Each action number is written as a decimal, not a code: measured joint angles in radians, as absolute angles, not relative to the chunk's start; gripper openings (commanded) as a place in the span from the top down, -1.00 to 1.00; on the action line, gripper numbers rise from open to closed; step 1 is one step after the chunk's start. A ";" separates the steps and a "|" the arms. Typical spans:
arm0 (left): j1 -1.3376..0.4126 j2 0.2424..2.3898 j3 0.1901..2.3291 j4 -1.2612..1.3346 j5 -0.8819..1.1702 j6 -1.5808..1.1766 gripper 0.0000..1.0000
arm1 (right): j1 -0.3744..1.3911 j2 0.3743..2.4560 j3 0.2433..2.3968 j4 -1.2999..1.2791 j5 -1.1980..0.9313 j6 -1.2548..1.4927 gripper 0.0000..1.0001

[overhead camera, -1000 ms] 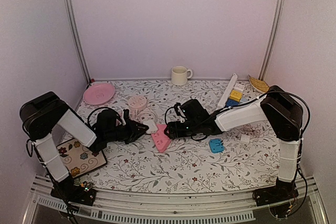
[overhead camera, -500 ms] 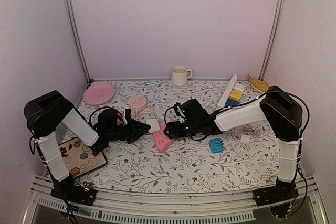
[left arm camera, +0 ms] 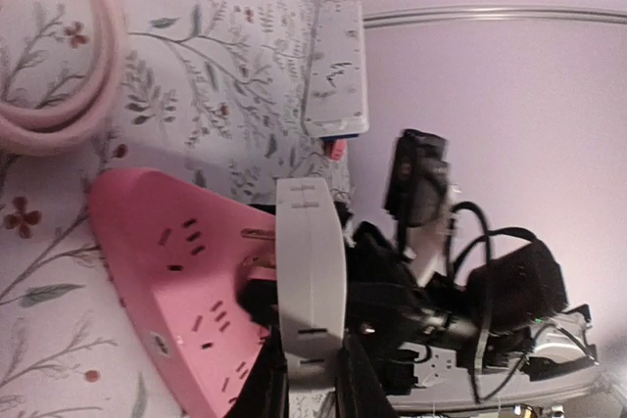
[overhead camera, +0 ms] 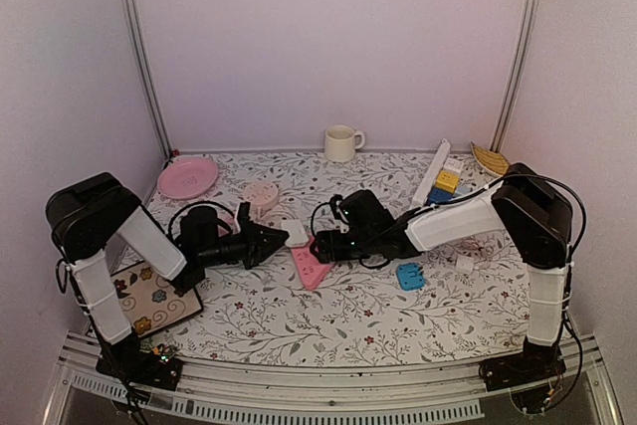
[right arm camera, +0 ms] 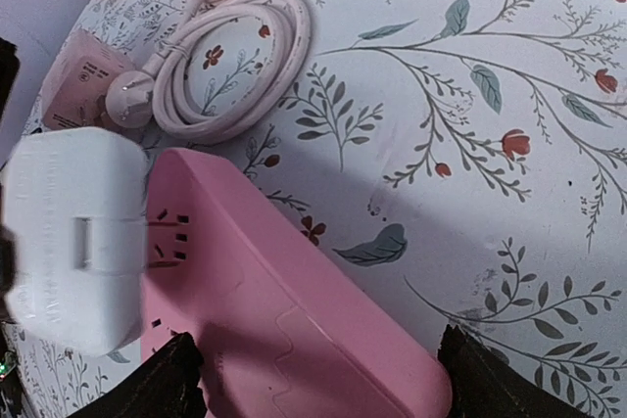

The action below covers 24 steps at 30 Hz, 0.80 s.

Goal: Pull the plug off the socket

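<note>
A white plug (overhead camera: 296, 234) sits at the far end of a pink socket strip (overhead camera: 310, 268) in the middle of the table. My left gripper (overhead camera: 274, 242) is shut on the plug from the left. In the left wrist view the plug (left arm camera: 310, 271) stands between my fingers (left arm camera: 312, 371), and its metal prongs (left arm camera: 257, 234) show between it and the strip (left arm camera: 167, 281). My right gripper (overhead camera: 323, 246) straddles the strip from the right. In the right wrist view its wide-set jaws (right arm camera: 313, 364) close on the strip (right arm camera: 294, 310), with the plug (right arm camera: 73, 242) at left.
A pink cable coil (right arm camera: 230, 56) lies beyond the strip. A pink plate (overhead camera: 187, 177), a cream mug (overhead camera: 341, 142), a white power strip (overhead camera: 433, 171), coloured blocks (overhead camera: 446, 182), a blue piece (overhead camera: 409, 276) and a floral mat (overhead camera: 149, 298) lie around.
My left gripper and the plug have shifted slightly up and to the right. The pink strip has turned a little. The right arm has barely moved.
</note>
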State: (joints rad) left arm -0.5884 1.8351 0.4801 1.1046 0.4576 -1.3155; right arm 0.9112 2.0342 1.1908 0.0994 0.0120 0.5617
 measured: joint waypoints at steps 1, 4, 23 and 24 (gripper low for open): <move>-0.589 1.835 0.477 1.141 0.472 -1.327 1.00 | 0.912 2.035 1.190 0.096 0.019 0.561 -0.69; -0.603 1.820 0.477 1.257 0.513 -1.346 1.00 | 0.912 2.041 1.184 0.104 0.027 0.565 -0.70; -0.606 1.528 0.542 0.740 0.369 -1.048 1.00 | 0.909 1.935 1.089 0.066 0.052 0.559 -0.70; -0.606 1.509 0.555 0.684 0.344 -1.015 1.00 | 0.909 1.916 1.076 0.060 0.054 0.558 -0.70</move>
